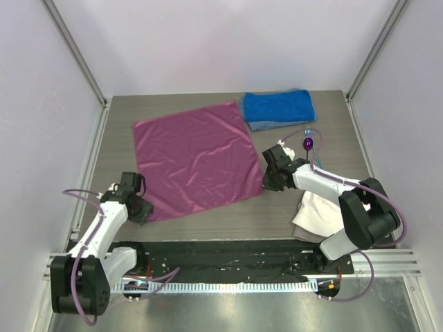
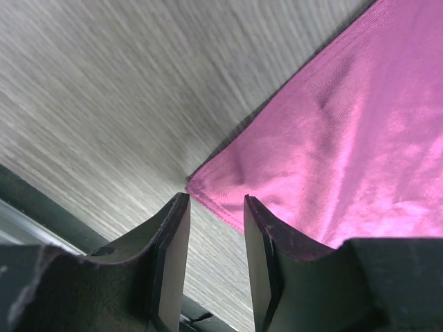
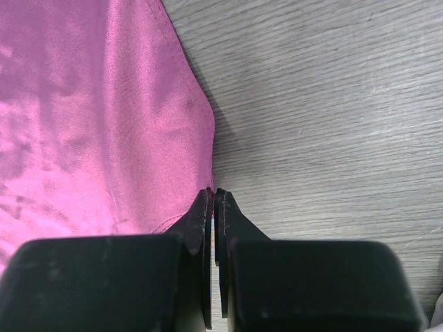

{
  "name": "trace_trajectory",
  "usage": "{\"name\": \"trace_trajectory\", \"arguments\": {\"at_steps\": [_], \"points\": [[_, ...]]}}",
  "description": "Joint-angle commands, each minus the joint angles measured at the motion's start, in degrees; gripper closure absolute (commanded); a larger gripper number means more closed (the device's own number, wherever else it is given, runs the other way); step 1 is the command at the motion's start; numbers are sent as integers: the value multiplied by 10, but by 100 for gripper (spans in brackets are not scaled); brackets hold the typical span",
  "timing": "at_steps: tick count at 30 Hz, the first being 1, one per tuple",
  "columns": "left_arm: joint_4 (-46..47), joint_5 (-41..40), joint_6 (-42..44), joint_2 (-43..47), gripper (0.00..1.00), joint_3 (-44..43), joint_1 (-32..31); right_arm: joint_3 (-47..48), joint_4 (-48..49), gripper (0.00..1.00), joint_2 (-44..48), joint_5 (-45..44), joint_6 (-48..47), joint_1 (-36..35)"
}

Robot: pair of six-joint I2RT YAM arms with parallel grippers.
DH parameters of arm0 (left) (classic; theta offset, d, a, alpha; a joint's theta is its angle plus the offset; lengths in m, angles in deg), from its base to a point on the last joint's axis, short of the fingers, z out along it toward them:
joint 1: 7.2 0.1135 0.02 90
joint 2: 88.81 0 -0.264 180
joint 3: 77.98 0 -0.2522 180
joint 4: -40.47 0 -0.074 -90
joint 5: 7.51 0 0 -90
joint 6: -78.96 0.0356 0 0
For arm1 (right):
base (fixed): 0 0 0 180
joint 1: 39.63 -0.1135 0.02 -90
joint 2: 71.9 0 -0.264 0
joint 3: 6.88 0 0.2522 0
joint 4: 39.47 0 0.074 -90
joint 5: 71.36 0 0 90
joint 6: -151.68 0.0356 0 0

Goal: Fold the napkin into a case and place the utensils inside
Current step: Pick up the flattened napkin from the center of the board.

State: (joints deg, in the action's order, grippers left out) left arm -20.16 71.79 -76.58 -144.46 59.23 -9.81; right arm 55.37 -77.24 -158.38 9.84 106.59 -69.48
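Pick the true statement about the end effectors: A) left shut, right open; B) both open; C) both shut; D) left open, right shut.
D: the left end effector gapes before a corner of the thin magenta fabric napkin; the right end effector is closed on its edge.

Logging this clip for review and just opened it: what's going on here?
Both arms are working at the near corners of the napkin, which lies spread flat and unfolded on the table. The left gripper is open with the near-left corner between its fingers. The right gripper looks shut on the near-right corner. The utensils lie untouched near the blue towel.
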Motion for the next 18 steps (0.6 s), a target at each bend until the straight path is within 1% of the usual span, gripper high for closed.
{"name": "trace_trajectory", "arguments": {"at_steps": [1,8,11,18], "points": [[5,-4,14,-23,59,-28,0,0,19,99,11,2,-6,-2],[-24,-31,-1,-17,60,-21,0,-1,19,99,12,5,-10,0],[-14,-29,-11,-15,59,-11,0,0,20,99,8,6,-10,1],[27,-10,-5,-63,58,4,0,-1,21,99,9,7,-10,1]]}}
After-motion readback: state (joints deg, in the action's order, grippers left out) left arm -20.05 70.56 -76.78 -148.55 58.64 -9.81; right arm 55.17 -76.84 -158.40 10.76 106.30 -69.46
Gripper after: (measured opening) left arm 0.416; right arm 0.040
